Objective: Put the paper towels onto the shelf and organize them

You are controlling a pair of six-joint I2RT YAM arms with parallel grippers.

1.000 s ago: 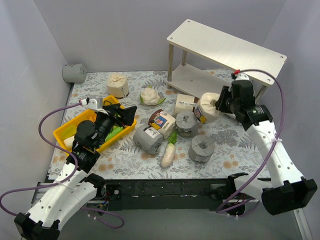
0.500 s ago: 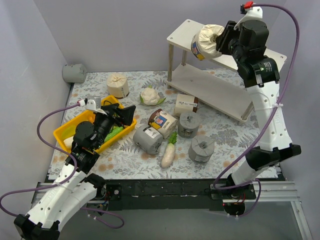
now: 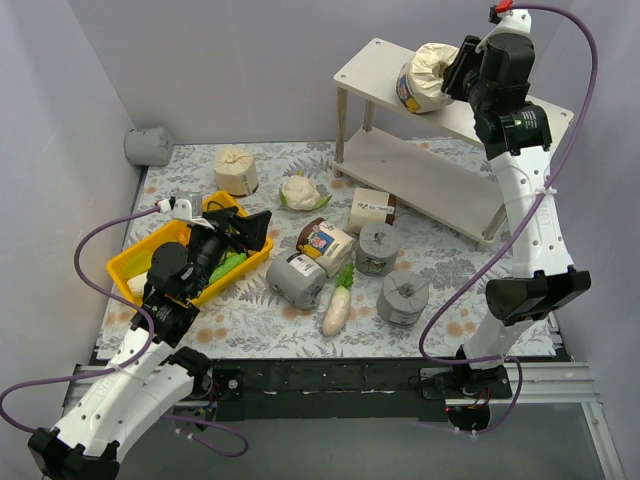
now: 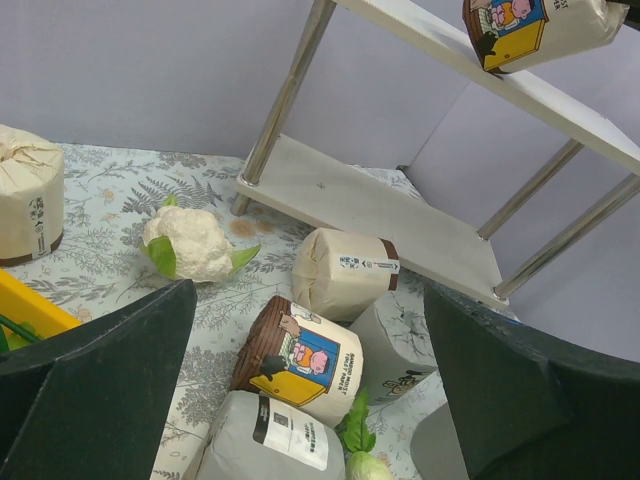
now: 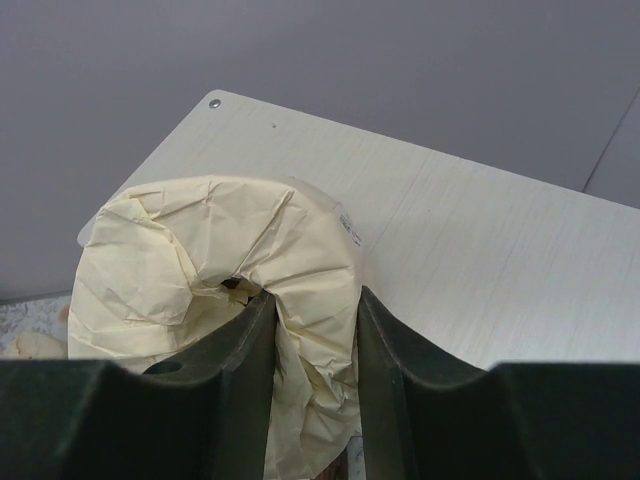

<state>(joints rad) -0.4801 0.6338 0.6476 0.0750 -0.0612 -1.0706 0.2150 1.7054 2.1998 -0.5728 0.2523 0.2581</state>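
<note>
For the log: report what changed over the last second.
The right gripper lifted the labelled cream roll from beside the lower board up to the top board of the shelf, still shut on it. The left gripper and the other rolls stayed put.

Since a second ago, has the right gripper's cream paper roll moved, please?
Yes: the cream roll rose from beside the wooden shelf's lower board to its top board.
</note>
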